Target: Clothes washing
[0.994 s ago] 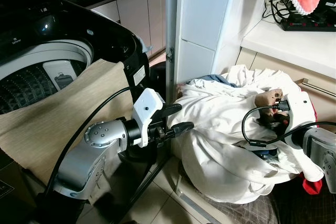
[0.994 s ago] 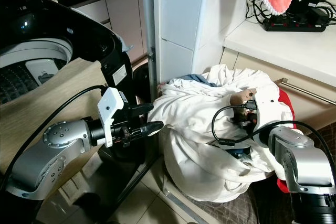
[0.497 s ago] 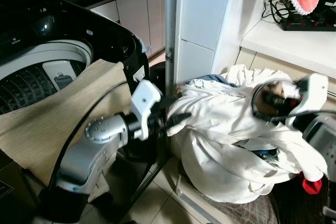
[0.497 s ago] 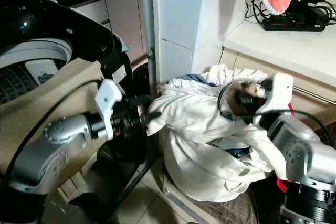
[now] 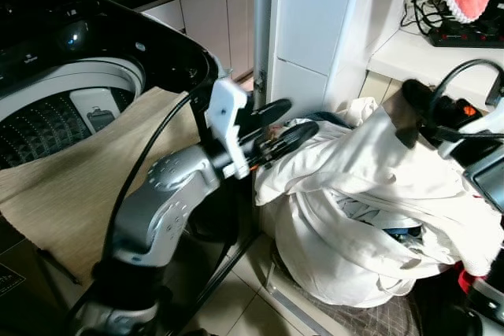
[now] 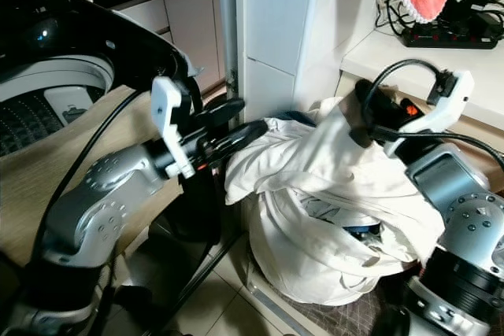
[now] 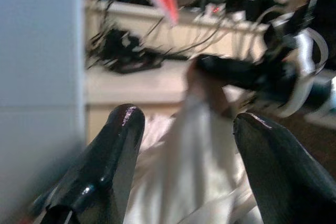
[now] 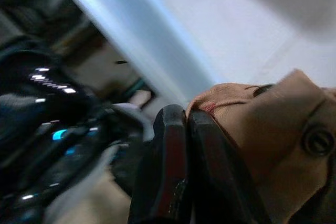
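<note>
Beside the white pillar, the laundry pile (image 5: 354, 226) sits heaped on a quilted seat, well apart from the open drum of the washing machine (image 5: 55, 108) on the robot's left. The right tool (image 6: 364, 112) is clenched on a fold of a white garment (image 5: 370, 163) near its top, with a tan, buttoned piece (image 8: 262, 129) pinched alongside the closed fingers in the right wrist view. The cloth hangs from that grip in a taut ridge while the rest of it lies draped over the heap.

The left tool (image 5: 287, 120) hovers at the near edge of the white cloth with its fingers (image 7: 113, 145) spread and nothing between them; from its own camera the garment hangs straight ahead.

To my eye the step in hand is getting this one piece free of the pile and across to the drum. Doing it well probably means the left tool closing on the loose lower edge so the weight is shared, then both lifting high enough that the trailing cloth clears the heap and the machine's black rim (image 5: 185, 57). A beige cloth (image 5: 71, 186) lies over the front of the machine, and I'd judge a dragging sleeve could catch on it or pull other clothes out with it. The tan piece may come along too.
</note>
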### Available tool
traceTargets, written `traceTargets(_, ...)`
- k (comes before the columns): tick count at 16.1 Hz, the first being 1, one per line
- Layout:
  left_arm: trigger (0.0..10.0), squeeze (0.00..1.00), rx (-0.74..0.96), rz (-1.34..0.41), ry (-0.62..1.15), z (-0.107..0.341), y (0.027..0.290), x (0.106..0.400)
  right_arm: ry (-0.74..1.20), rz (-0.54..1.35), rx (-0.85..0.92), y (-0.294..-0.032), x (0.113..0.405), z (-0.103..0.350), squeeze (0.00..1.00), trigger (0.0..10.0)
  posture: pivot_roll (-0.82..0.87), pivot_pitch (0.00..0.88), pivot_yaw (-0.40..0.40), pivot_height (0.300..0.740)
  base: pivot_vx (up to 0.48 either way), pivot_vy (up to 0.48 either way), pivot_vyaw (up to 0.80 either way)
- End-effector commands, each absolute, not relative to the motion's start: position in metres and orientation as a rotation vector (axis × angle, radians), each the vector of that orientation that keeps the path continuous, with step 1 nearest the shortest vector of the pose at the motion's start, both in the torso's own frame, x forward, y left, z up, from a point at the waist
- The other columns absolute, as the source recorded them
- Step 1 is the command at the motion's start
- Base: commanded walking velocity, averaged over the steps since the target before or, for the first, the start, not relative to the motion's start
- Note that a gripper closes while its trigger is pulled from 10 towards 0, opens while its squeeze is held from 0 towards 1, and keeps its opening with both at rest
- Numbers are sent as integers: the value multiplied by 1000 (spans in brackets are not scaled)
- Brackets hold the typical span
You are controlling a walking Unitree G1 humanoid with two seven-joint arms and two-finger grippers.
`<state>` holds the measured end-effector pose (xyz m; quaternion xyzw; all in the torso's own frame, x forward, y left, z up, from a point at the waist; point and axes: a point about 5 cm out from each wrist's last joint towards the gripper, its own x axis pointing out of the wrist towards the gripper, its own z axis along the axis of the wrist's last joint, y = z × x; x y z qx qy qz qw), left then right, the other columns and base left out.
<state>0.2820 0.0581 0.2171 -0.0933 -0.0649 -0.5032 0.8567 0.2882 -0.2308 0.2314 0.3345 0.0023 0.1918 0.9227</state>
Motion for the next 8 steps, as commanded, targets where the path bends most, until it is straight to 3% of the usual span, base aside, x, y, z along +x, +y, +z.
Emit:
traceTargets(1, 10000, 1000, -215, -1084, -137, 220, 53, 282, -43, 438, 682, -226, 285, 247, 0, 0, -192, 0, 37, 740, 0, 0, 0)
traceTargets(8, 10000, 1000, -227, -1083, -159, 223, 11, 292, -104, 591, 829, -198, 281, 272, 0, 0, -204, 0, 35, 740, 0, 0, 0)
